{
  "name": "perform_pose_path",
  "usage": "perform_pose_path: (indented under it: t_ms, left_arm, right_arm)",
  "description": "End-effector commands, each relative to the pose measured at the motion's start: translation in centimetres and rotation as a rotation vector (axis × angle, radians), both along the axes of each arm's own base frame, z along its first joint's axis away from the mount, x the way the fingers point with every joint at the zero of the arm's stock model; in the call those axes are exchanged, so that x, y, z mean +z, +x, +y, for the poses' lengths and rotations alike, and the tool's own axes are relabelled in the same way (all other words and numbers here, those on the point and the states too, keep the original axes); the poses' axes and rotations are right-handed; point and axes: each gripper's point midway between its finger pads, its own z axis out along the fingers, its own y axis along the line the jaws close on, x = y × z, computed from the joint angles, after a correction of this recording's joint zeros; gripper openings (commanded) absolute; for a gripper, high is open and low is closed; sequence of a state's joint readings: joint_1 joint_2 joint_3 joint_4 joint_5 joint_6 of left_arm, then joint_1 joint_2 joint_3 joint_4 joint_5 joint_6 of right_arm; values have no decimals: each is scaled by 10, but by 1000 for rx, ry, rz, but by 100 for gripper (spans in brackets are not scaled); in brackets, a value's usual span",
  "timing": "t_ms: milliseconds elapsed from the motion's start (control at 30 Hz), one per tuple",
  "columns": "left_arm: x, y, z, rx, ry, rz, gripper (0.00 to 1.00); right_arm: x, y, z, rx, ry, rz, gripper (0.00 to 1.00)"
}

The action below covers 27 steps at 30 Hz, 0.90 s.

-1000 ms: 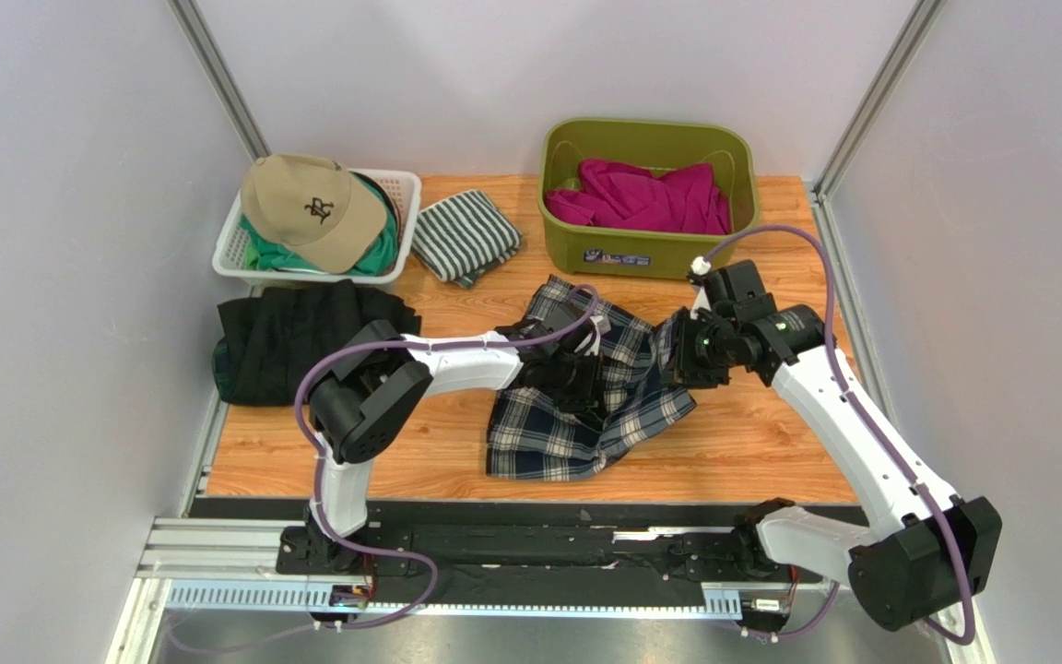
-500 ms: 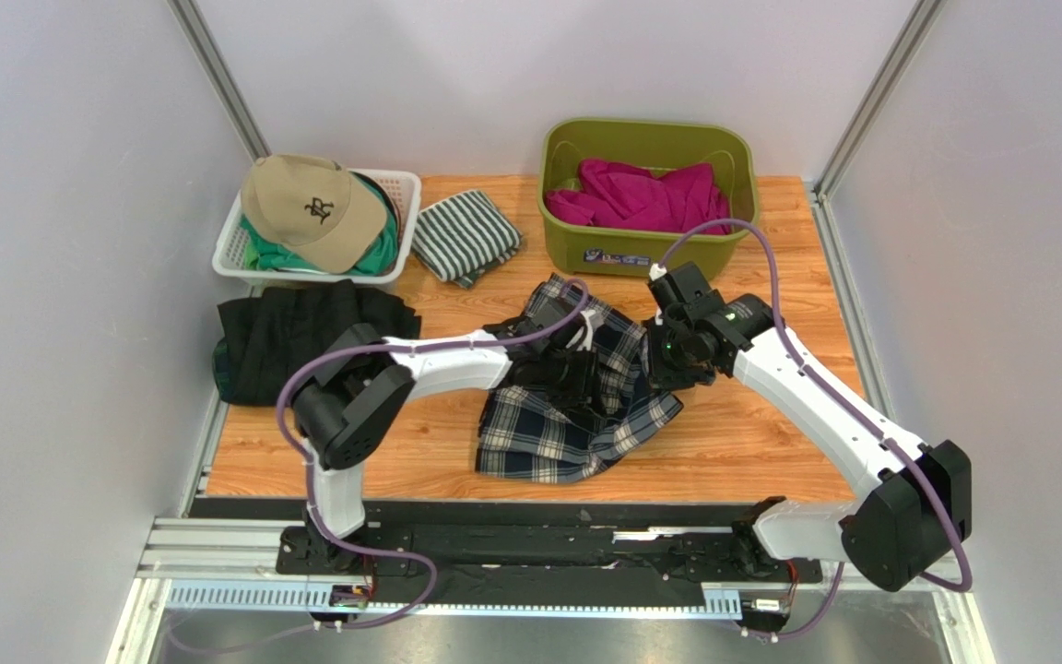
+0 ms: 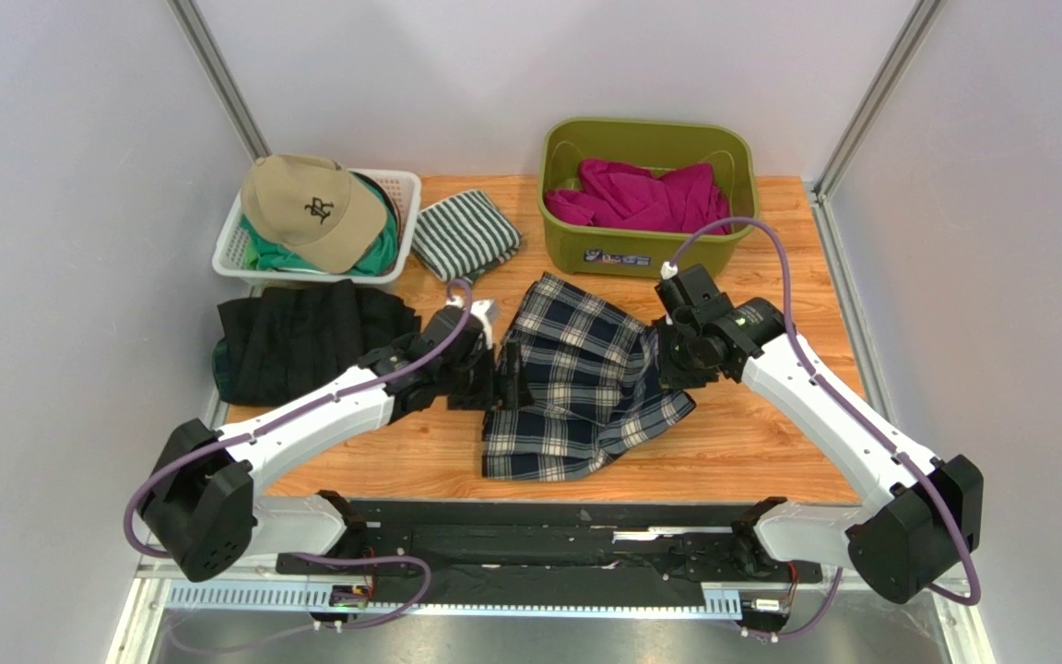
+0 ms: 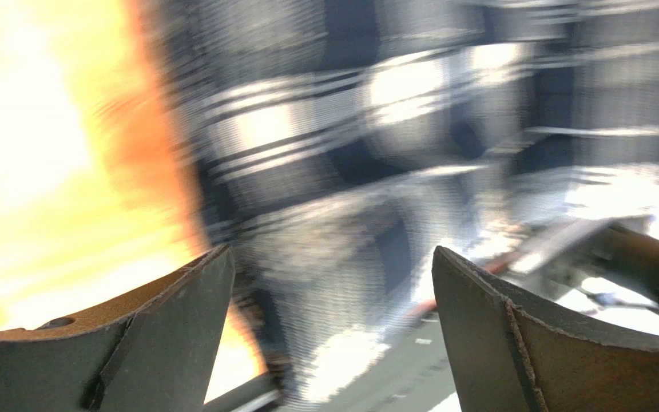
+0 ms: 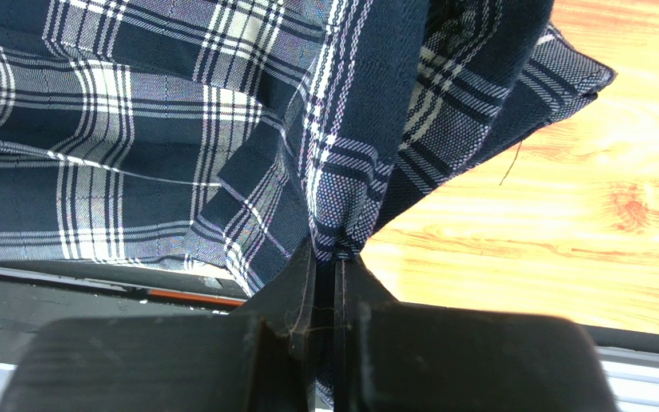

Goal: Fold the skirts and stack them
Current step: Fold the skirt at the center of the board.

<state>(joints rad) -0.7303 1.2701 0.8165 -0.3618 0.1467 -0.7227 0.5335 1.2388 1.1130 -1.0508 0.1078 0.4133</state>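
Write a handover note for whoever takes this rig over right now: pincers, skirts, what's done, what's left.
Left pincer: open, empty, at the left edge of the plaid skirt.
Right pincer: shut on a fold at that skirt's right edge.
Skirts: plaid skirt mid-table, rumpled; dark folded pile on the left, near the white basket.
Done: that pile looks folded and stacked.
Left: finish folding the plaid skirt and set it on the pile.

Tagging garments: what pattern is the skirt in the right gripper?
Navy-white-grey plaid; the skirt shows best in the right wrist view, pinched by the right gripper.
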Motion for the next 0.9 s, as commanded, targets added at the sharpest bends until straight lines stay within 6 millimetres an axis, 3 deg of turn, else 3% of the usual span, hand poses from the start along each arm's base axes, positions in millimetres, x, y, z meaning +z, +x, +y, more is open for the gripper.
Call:
perform_pose_path:
  t_ms: [0,67,167,300,467,633,867]
  left_arm:
    - [-45,-8,43,131,94,103,93]
    - [-52,-11,31,95,45,129,93]
    - [-60,-11,12,44,-14,170,83]
    - [-71,-7,-3,9,-45,213,59]
    - [-80,-8,-17,-35,-88,255,36]
    - [-81,-5,-22,-41,-103,258,30]
    - [-80,-5,-23,-47,-108,256,30]
  right_arm:
    - [12,8,-4,-6,-4,-65,0]
    - [12,8,-5,-8,-8,-65,0]
    - [11,10,-4,-16,-12,-61,0]
    - [13,14,0,-38,6,-60,0]
    - [29,20,37,-5,182,-58,0]
    - [42,30,80,63,313,-71,0]
    - [31,44,135,141,322,-27,0]
